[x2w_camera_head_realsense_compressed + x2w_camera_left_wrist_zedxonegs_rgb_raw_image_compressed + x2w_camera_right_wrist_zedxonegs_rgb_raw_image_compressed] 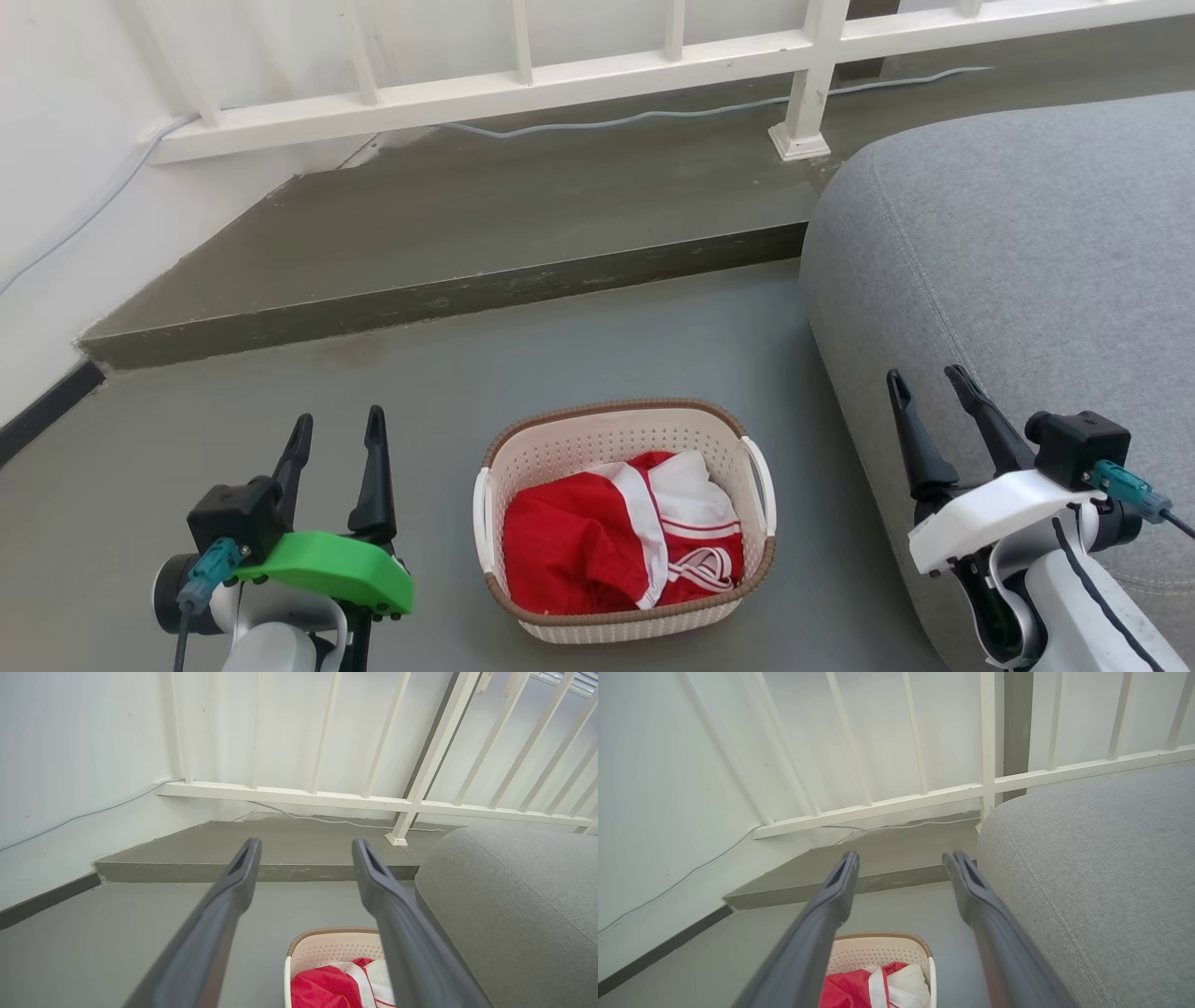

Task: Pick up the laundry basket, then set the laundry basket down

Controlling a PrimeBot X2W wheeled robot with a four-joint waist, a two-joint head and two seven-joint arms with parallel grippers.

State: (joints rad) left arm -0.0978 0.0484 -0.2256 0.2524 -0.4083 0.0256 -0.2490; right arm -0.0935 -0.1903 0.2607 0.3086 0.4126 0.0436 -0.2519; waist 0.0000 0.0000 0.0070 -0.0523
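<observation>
The laundry basket sits on the grey floor in the lower middle of the head view. It is cream-white and perforated, with a brown woven-look rim, white side handles and red-and-white clothing inside. My left gripper stands open to the basket's left, apart from it. My right gripper stands open to its right, over the sofa's edge. The left wrist view has the basket low between and beyond that gripper's fingers. The right wrist view has the basket low between that gripper's fingers.
A grey sofa lies close on the basket's right. Beyond the basket a raised concrete step crosses the floor, with a white railing and a thin cable on it. A white wall closes the left side.
</observation>
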